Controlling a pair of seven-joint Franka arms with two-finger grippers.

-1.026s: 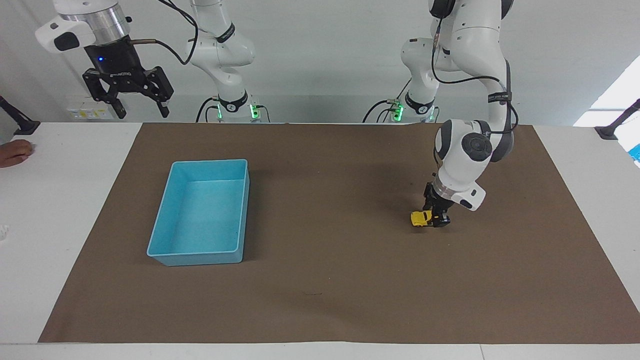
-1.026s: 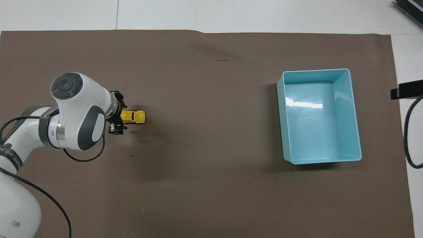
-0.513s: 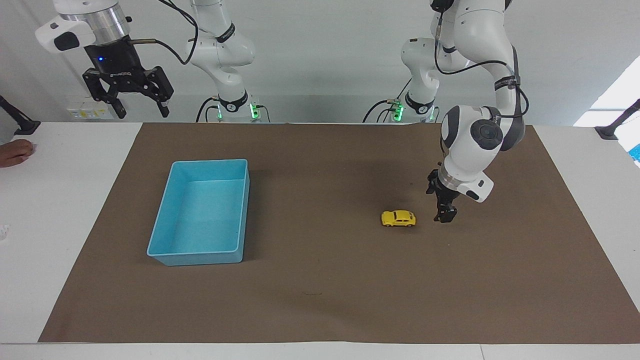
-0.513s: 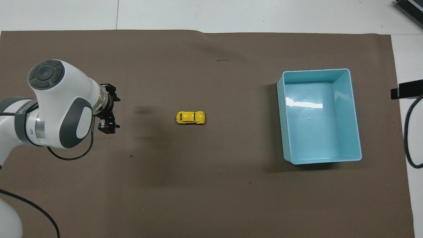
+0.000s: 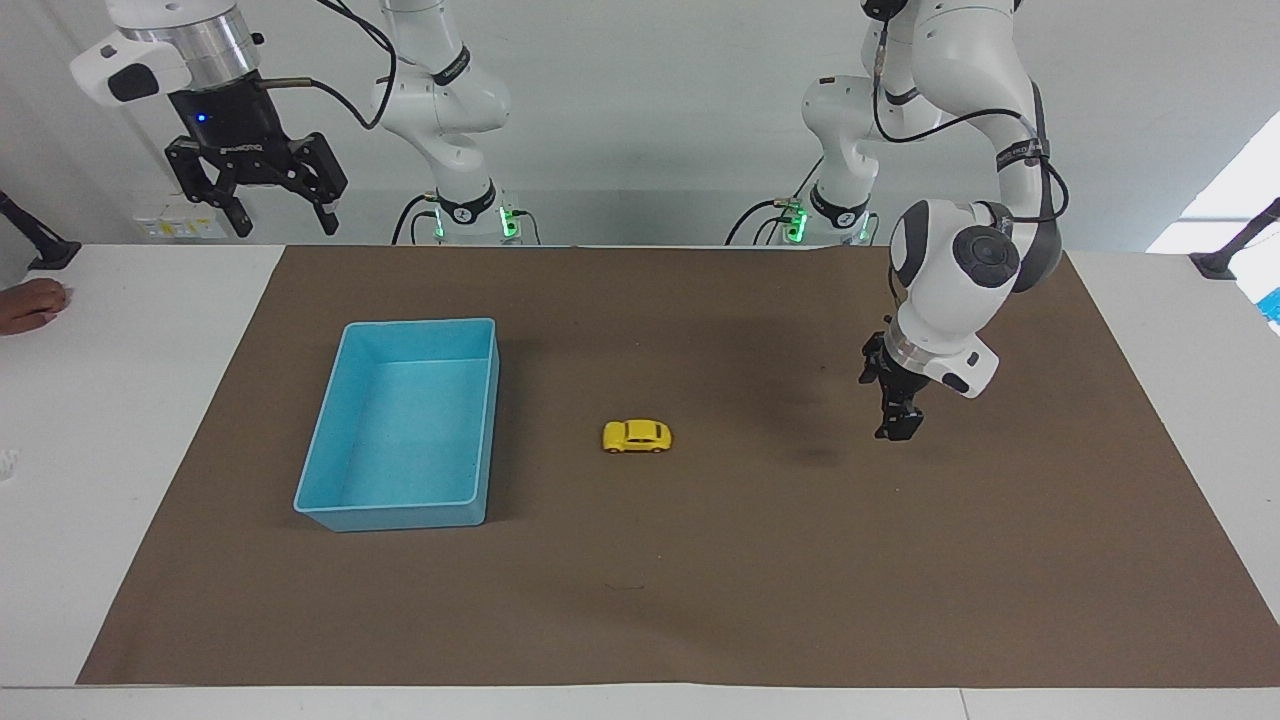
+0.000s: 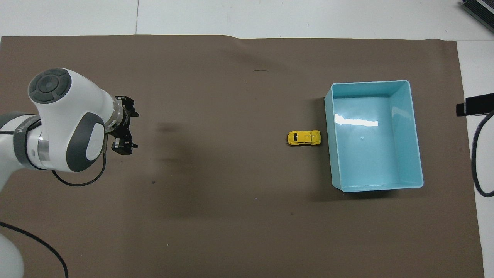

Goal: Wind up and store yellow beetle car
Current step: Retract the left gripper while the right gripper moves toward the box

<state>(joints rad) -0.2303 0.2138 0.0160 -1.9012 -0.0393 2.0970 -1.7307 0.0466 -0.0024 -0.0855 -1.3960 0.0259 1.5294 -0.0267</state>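
Yellow beetle car (image 5: 637, 437) (image 6: 304, 138) on brown mat (image 5: 700, 580), just beside light blue tray (image 5: 330, 510) (image 6: 417, 181), apparently not touching. Left gripper (image 5: 893, 420) (image 6: 124, 129) spread, empty, low over mat toward left arm's end. Right gripper (image 5: 281, 217) spread, raised, waiting over the mat's corner by its own base.

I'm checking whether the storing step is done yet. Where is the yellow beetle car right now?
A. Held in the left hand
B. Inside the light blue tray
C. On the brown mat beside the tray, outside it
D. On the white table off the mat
C: the yellow beetle car sits on the brown mat just outside the light blue tray, with no hand on it.
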